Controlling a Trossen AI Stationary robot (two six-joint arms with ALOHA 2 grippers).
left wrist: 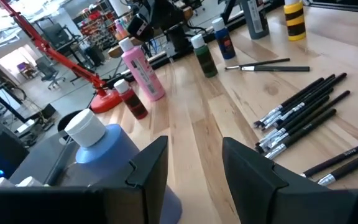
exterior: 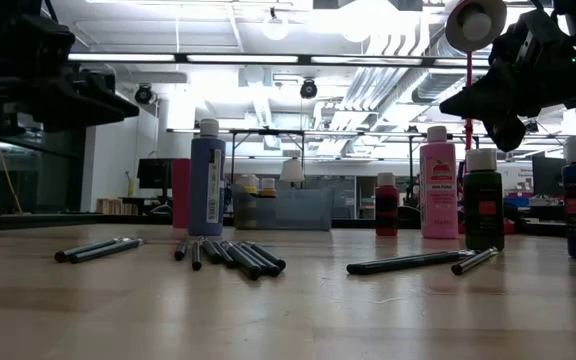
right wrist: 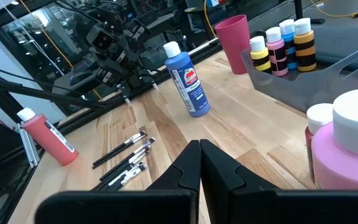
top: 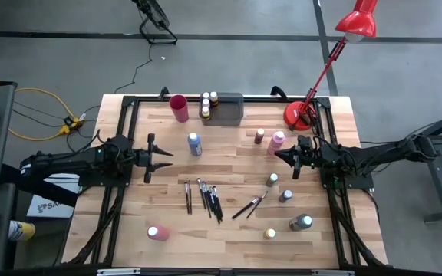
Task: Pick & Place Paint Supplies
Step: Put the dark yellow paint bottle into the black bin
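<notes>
Table (top: 236, 230): pale wooden top with a black frame; both arms reach in level from the sides, above the surface

Left gripper (top: 164, 156): at the left-middle, pointing right, jaws apart, holding nothing; blue bottle (top: 195, 144) stands just ahead of it

Right gripper (top: 278, 156): at the right-middle, pointing left, jaws together, holding nothing; pink bottle (top: 276, 142) just beside it, small brown bottle (top: 259, 136) next to that

Red lamp (top: 299, 115): base on the far right corner, behind the right arm

Grey tray (top: 229, 110): far edge, centre; four bottles (top: 208, 104) standing at its left end

Red cup (top: 179, 108): upright, just left of the tray

Loose bottles: pink one standing near the left front (top: 157, 232); dark-green (top: 272, 179), blue (top: 285, 195), grey (top: 301, 222) and yellow (top: 270, 233) scattered right of centre, near the front

Brushes (top: 207, 198): cluster lying flat at centre, two apart to its left; a pair (top: 249, 205) crossed to the right
</notes>
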